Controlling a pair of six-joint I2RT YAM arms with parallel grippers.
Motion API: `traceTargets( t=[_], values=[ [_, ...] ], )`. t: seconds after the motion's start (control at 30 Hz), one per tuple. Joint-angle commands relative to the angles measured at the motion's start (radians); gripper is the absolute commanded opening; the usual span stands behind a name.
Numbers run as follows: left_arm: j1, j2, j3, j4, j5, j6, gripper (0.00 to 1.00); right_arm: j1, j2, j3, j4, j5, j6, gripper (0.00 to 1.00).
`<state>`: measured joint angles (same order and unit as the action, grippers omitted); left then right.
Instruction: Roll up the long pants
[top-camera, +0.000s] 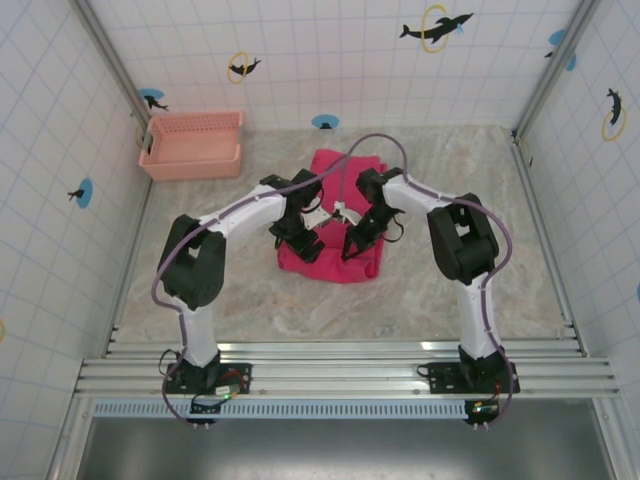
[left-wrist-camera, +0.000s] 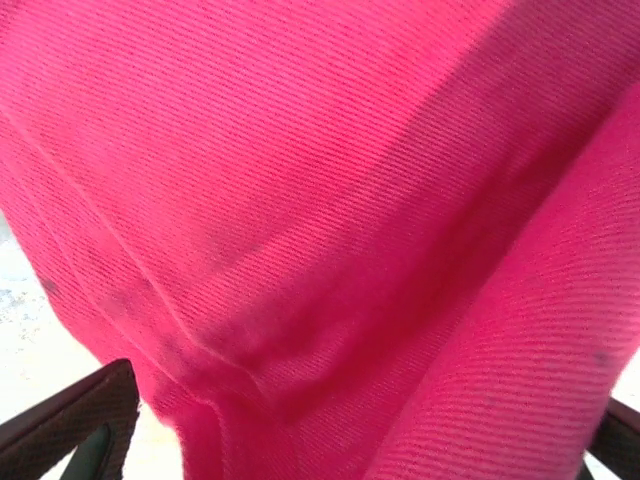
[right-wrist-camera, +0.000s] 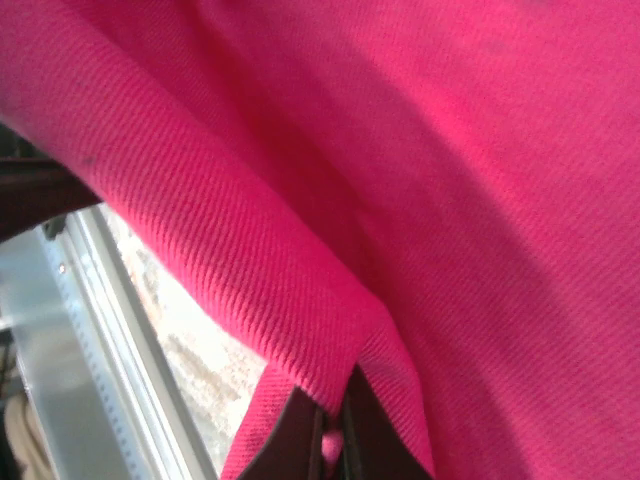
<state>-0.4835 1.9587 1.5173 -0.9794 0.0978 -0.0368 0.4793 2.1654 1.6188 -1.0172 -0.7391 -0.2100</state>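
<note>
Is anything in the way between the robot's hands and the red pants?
No, nothing visible. The right gripper pinches a fold of the long pants, and the open left gripper sits right over them. The pink basket stands off to the side.

Behind the black left pincer (top-camera: 296, 236), the left arm (top-camera: 240, 212) had white links and bulky black joint housings; the right arm (top-camera: 425, 198), behind the right pincer (top-camera: 356, 244), looked alike. Lilac cables (top-camera: 375, 136) ran from behind each pincer to black bases (top-camera: 205, 375).

A lab test cell: tiled walls (top-camera: 330, 60) with dolphin stickers (top-camera: 435, 28), aluminium rails (top-camera: 340, 365), marble-look tabletop (top-camera: 250, 300).
</note>
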Motion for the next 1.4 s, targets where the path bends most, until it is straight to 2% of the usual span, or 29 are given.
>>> traceTargets(
  t=[0.0, 0.13, 0.27, 0.4, 0.57, 0.63, 0.7, 0.77, 0.87, 1.13, 1.37],
  values=[
    [0.002, 0.09, 0.084, -0.04, -0.132, -0.007, 0.98, -0.017, 0.006, 0.035, -0.009, -0.009, -0.045, 0.01],
    [0.018, 0.149, 0.144, -0.046, -0.16, -0.001, 0.97, -0.039, -0.025, 0.027, -0.009, 0.052, -0.049, 0.04],
    [0.035, 0.205, 0.186, -0.065, -0.142, 0.002, 0.97, -0.059, -0.076, 0.018, -0.008, 0.123, -0.041, 0.25],
    [0.053, 0.193, 0.139, -0.033, -0.128, -0.003, 0.97, -0.071, -0.158, -0.011, 0.024, 0.223, -0.016, 0.4],
    [0.057, 0.183, 0.088, 0.006, -0.112, 0.005, 0.97, -0.062, -0.364, -0.125, 0.126, 0.324, -0.005, 0.45],
    [0.057, 0.187, 0.08, 0.016, -0.097, 0.005, 0.97, -0.019, -0.477, -0.207, 0.189, 0.384, -0.009, 0.49],
    [0.057, 0.193, 0.079, 0.019, -0.083, 0.012, 0.97, 0.068, -0.587, -0.304, 0.255, 0.51, -0.044, 0.52],
    [0.058, 0.198, 0.082, 0.014, -0.08, 0.021, 0.97, 0.196, -0.704, -0.427, 0.342, 0.649, -0.075, 0.58],
    [0.059, 0.197, 0.079, 0.019, -0.078, 0.029, 0.97, 0.363, -0.79, -0.563, 0.449, 0.814, -0.093, 0.67],
    [0.06, 0.182, 0.072, 0.031, -0.05, 0.035, 0.97, 0.558, -0.701, -0.643, 0.529, 1.024, -0.108, 0.68],
    [0.063, 0.181, 0.088, 0.01, -0.053, 0.045, 0.98, 0.595, -0.53, -0.628, 0.585, 1.05, -0.174, 0.65]
  ],
)
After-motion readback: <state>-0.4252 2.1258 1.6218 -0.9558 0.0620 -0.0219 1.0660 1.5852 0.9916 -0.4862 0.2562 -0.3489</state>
